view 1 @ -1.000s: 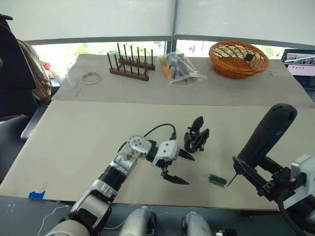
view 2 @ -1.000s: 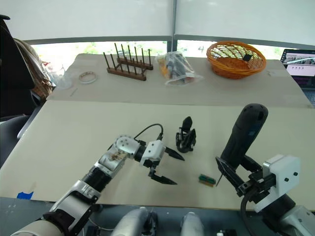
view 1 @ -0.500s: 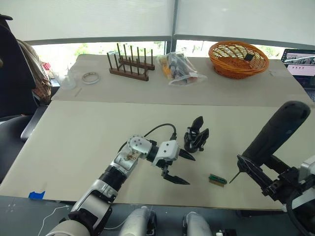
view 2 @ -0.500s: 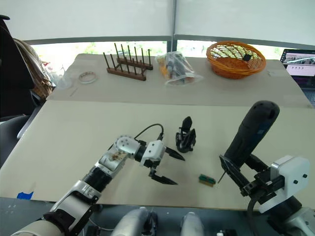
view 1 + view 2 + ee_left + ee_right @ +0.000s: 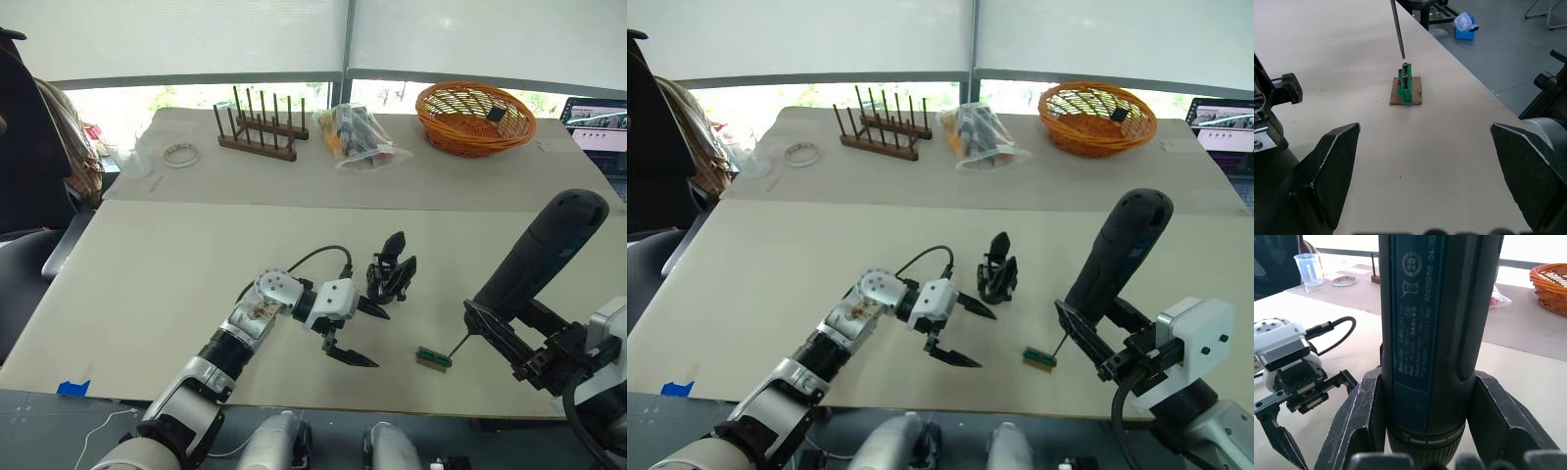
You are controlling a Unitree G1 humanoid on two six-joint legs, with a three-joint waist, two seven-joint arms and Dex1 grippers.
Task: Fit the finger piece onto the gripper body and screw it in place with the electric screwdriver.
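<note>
The gripper body (image 5: 391,271) is a small black mechanism on the table's middle, with a pointed black finger rising from it. A loose finger piece is out of view. My left gripper (image 5: 381,340) lies open on the table just left of and nearer than the body, with nothing between its fingers. My right gripper (image 5: 502,331) is shut on the dark electric screwdriver (image 5: 542,253), which tilts up to the right. Its bit (image 5: 1397,27) points down at a small green block (image 5: 432,357) on a card scrap, tip just above it.
At the back stand a wooden peg rack (image 5: 259,129), a clear bag of parts (image 5: 361,137) and a wicker basket (image 5: 475,117). A tape roll (image 5: 181,154) and a plastic cup (image 5: 131,157) sit far left. The table's front edge runs close in front of the green block.
The screwdriver rose slightly, and its bit tip now sits a little higher. The left arm has not moved.
</note>
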